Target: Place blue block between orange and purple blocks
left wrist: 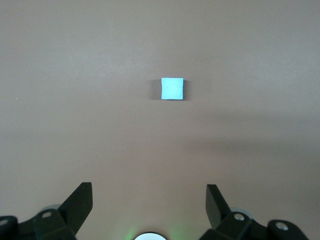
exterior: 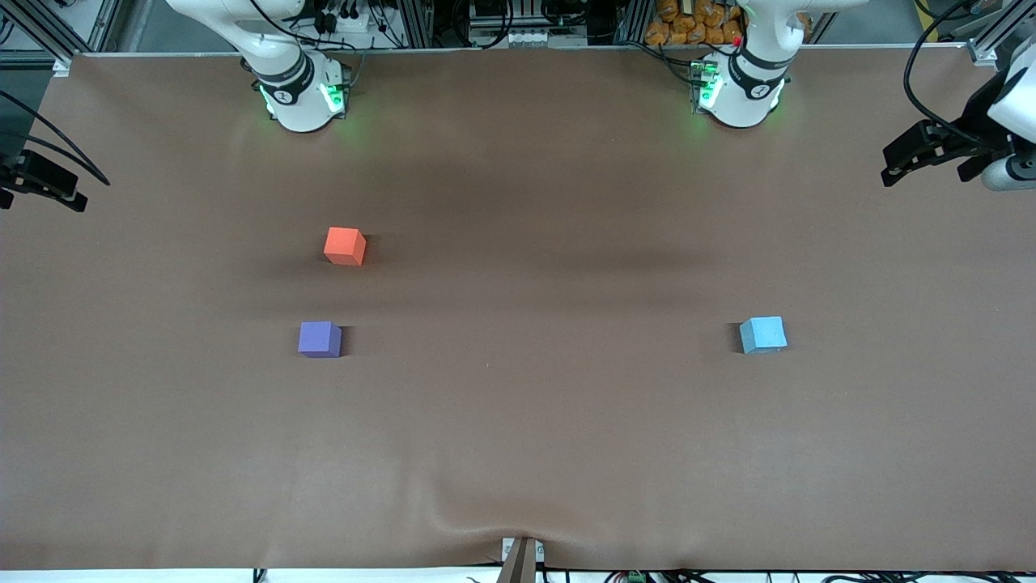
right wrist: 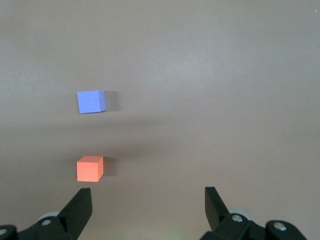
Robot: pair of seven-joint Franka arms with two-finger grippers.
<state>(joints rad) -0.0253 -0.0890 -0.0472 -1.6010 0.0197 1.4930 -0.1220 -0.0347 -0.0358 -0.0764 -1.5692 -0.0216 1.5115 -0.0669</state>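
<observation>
The blue block (exterior: 762,334) sits on the brown table toward the left arm's end. It also shows in the left wrist view (left wrist: 172,88), well ahead of my left gripper (left wrist: 149,192), which is open, empty and high over the table. The orange block (exterior: 345,245) and the purple block (exterior: 319,338) sit toward the right arm's end, the purple one nearer the front camera, with a gap between them. Both show in the right wrist view, orange (right wrist: 90,168) and purple (right wrist: 91,101). My right gripper (right wrist: 148,195) is open, empty, high up, beside the orange block.
The brown table cover (exterior: 518,421) has a wrinkle at its near edge, by a bracket (exterior: 520,557). Black gear on mounts juts in at both ends of the table (exterior: 931,150) (exterior: 40,182). The arm bases (exterior: 299,89) (exterior: 740,89) stand along the top edge.
</observation>
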